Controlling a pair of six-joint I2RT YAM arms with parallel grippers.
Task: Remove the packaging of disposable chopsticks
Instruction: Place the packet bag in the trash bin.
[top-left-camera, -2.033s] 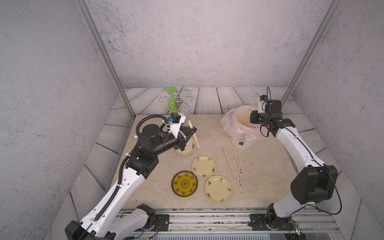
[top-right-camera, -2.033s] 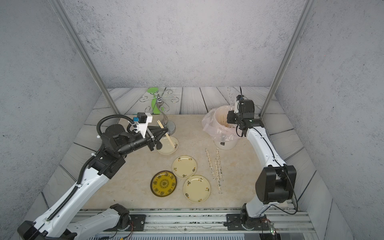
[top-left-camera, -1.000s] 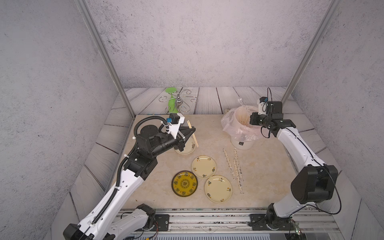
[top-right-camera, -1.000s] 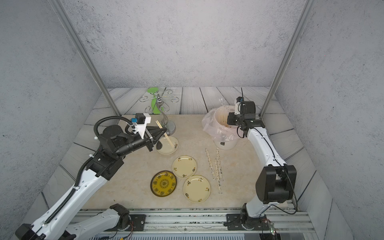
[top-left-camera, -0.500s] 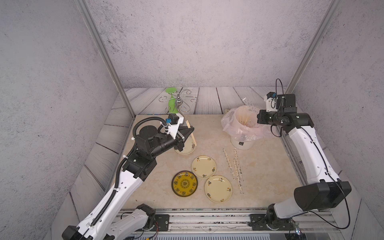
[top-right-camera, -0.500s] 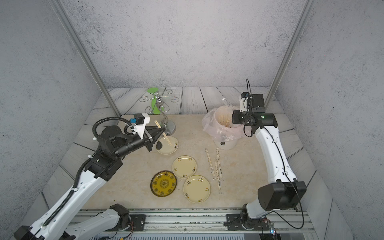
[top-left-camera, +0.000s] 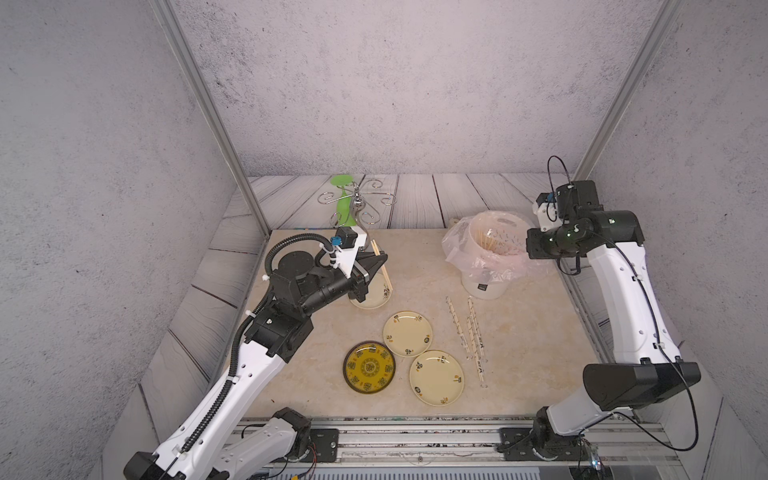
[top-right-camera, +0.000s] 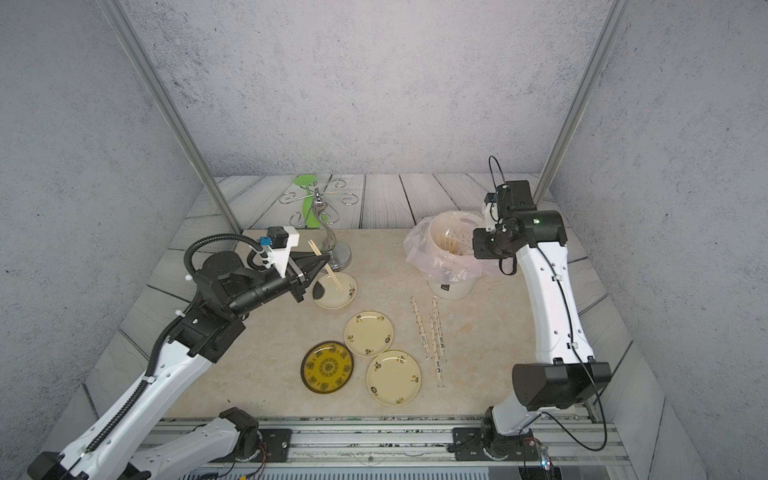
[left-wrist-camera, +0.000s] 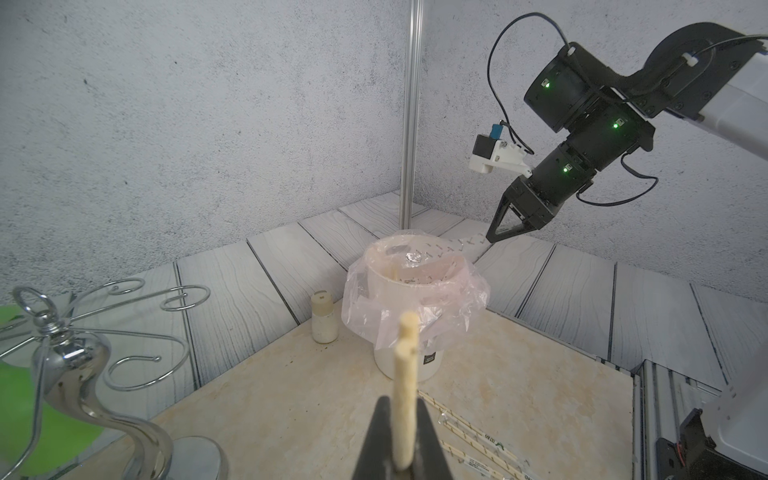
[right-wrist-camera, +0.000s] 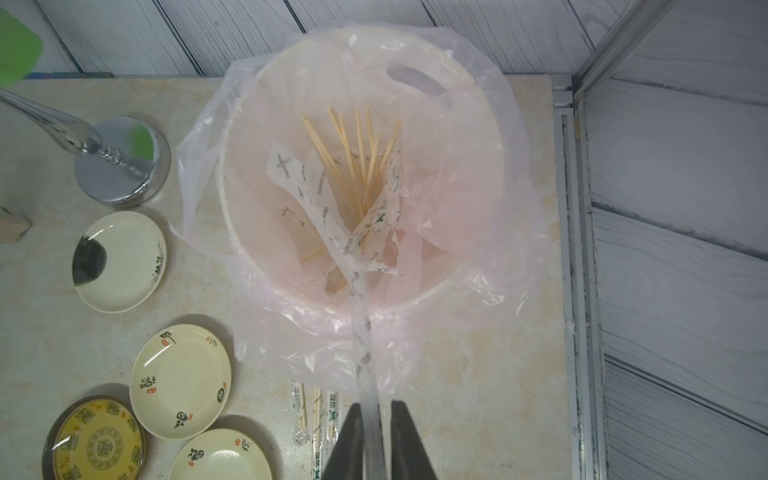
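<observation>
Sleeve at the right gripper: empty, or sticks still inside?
Empty: the sleeve runs flat and see-through from the right gripper into the bin, no sticks inside it.

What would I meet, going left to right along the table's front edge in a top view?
Round yellow patterned plate with dark rim → nearest round cream ceramic plate → clear printed plastic sleeves holding pale wooden chopsticks.

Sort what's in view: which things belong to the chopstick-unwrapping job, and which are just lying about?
Job: bare chopsticks in the left hand; empty sleeve at the right hand, trailing into the lined bin; wrapped chopsticks on the table.
Lying about: four plates; chrome hook stand; green item; small white bottle.
</observation>
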